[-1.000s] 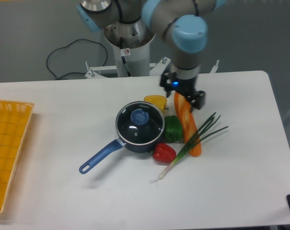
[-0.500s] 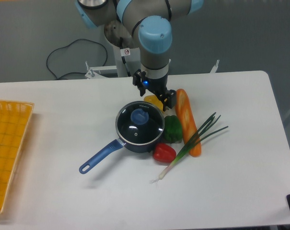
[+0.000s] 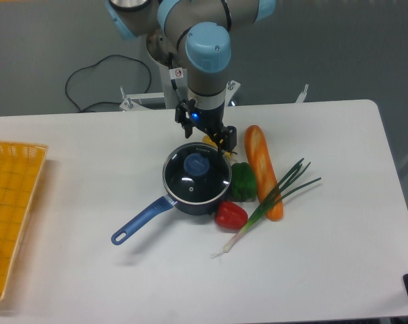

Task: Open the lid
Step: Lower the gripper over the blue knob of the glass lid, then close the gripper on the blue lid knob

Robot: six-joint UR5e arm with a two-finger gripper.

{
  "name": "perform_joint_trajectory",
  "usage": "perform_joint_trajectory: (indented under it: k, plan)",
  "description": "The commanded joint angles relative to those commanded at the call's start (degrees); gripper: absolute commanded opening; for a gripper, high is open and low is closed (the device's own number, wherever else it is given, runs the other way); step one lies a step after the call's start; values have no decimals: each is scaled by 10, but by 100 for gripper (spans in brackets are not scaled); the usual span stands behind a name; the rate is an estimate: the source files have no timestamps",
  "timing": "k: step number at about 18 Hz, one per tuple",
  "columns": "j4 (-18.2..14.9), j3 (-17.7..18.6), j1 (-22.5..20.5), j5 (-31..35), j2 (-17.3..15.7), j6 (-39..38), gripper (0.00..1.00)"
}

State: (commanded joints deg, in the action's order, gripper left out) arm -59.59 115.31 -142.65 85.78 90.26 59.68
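Hovering my gripper (image 3: 205, 135) just above the upper edge of the lid (image 3: 197, 177), I am not touching it; my jaws are spread wide. Mid-frame, the lid is sitting flat on the saucepan (image 3: 146, 214), knob (image 3: 195, 163) facing up.

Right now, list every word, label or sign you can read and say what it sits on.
None can be read.
Small round red-ringed sticker on the robot's base column: a sign, too small to make out.
Lid, saucepan, yellow basket: no text visible.
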Motion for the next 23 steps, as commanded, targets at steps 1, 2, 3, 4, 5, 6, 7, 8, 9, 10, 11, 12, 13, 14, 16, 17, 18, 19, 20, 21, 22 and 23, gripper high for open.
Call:
perform_joint_trajectory:
  k: [1, 2, 3, 4, 5, 6, 7, 8, 9, 10, 11, 12, 13, 14, 16, 17, 18, 19, 20, 21, 22, 23]
  plan:
    - [0, -1, 3, 4, 2, -1, 99]
    - [0, -1, 4, 10, 5, -1, 99]
    - [0, -2, 5, 15, 10, -2, 99]
    - [0, -2, 5, 21, 14, -3, 99]
    - [0, -3, 7, 26, 18, -8, 99]
    - [0, -5, 17, 31, 21, -12, 99]
    - [0, -9, 28, 36, 27, -14, 99]
    - [0, -11, 34, 41, 30, -18, 99]
    - [0, -15, 36, 46, 34, -24, 99]
    - [0, -19, 38, 47, 41, -32, 99]
    - [0, -24, 39, 47, 46, -37, 99]
    - [0, -27, 41, 47, 51, -38, 99]
    - [0, -29, 47, 47, 52, -37, 99]
    - [0, -28, 47, 47, 54, -37, 99]
    - [1, -31, 48, 47, 58, -37, 99]
    - [0, -34, 48, 47, 61, -37, 99]
    - [1, -35, 48, 47, 63, -37, 99]
    - [1, -36, 48, 47, 66, -37, 99]
    - [1, -36, 48, 47, 67, -37, 99]
    - [1, -36, 47, 46, 69, -36, 99]
    - [3, -37, 47, 46, 71, -36, 99]
    - [3, -38, 48, 46, 73, -37, 99]
